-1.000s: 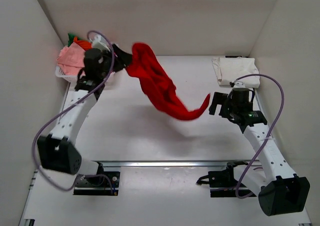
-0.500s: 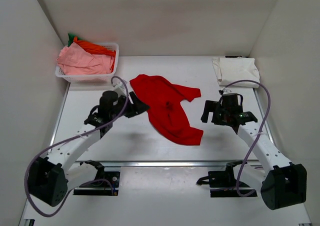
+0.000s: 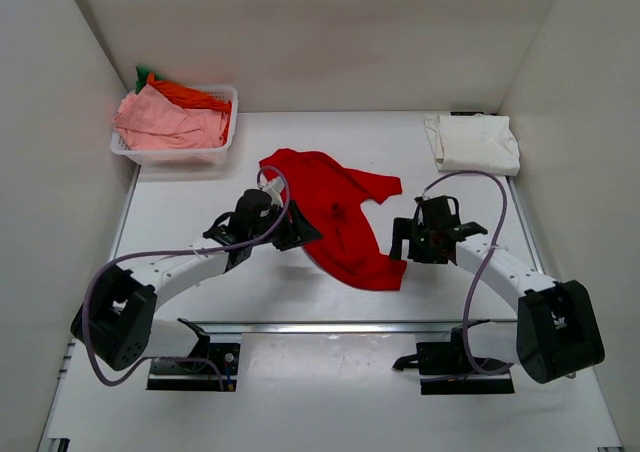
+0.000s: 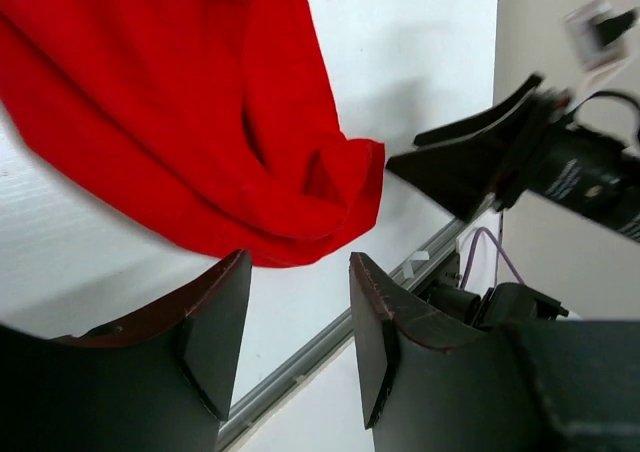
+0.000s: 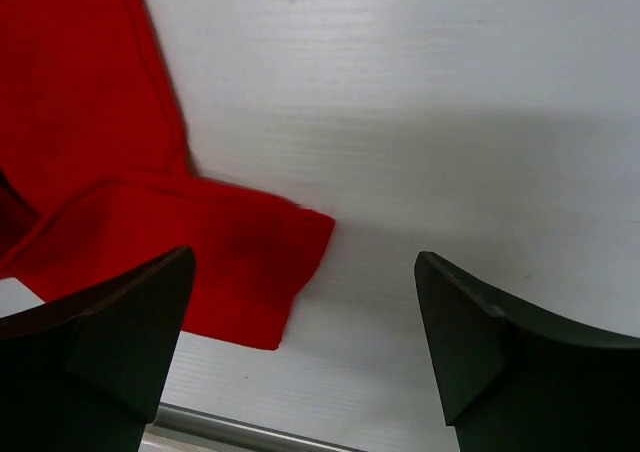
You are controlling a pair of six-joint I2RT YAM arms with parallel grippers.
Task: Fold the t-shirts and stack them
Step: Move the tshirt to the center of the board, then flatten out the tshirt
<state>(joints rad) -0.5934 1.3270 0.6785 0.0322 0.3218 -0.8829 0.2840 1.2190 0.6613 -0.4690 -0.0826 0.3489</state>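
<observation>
A bright red t-shirt lies crumpled on the white table between the arms. It fills the top of the left wrist view and the left of the right wrist view. My left gripper is open and empty at the shirt's left edge, low over the table. My right gripper is open wide and empty beside the shirt's lower right corner. A folded cream-white t-shirt lies at the back right. Pink, orange and green t-shirts lie in the basket.
A white lattice basket stands at the back left corner. White walls close in the table on the left, back and right. A metal rail runs along the table's near edge, by the arm bases.
The red shirt, held up at the back left a second ago, dropped onto the table and was let go. Both grippers moved in towards the shirt's near edges.
</observation>
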